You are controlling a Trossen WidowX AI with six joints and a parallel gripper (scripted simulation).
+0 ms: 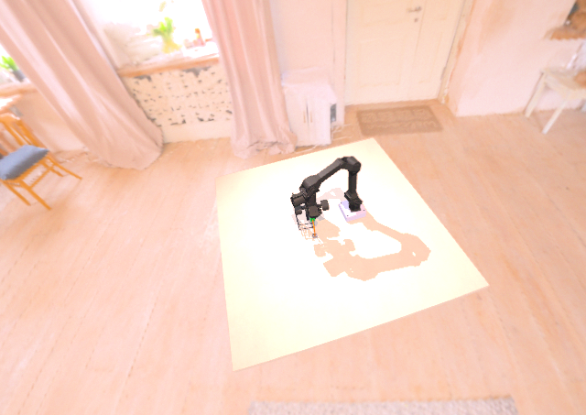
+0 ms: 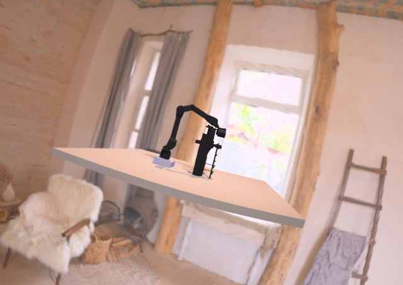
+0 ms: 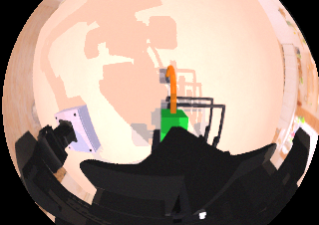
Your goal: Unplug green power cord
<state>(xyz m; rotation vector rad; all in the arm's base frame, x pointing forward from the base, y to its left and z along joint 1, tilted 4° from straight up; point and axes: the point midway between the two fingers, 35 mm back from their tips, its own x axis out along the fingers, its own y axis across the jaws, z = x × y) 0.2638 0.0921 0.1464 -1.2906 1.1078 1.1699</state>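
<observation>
Green plug [image 3: 174, 124] sits just ahead of your fingers, its orange cord [image 3: 171, 89] running away toward the wireframe power strip [image 3: 199, 109] on the bench [image 3: 239, 33]. Your fingers are pressed almost fully together and appear to pinch the plug, though the contact itself is hidden. You seem to be at the pull: draw straight back along the plug's axis, avoid twisting, then spread your fingers and lift clear.

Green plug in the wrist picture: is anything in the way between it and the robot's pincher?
Nothing visible is. The black gripper is shut, with its tips right up against the green plug and hiding its lower part. Only the orange cord and the thin wire-frame power strip lie beyond it.
</observation>
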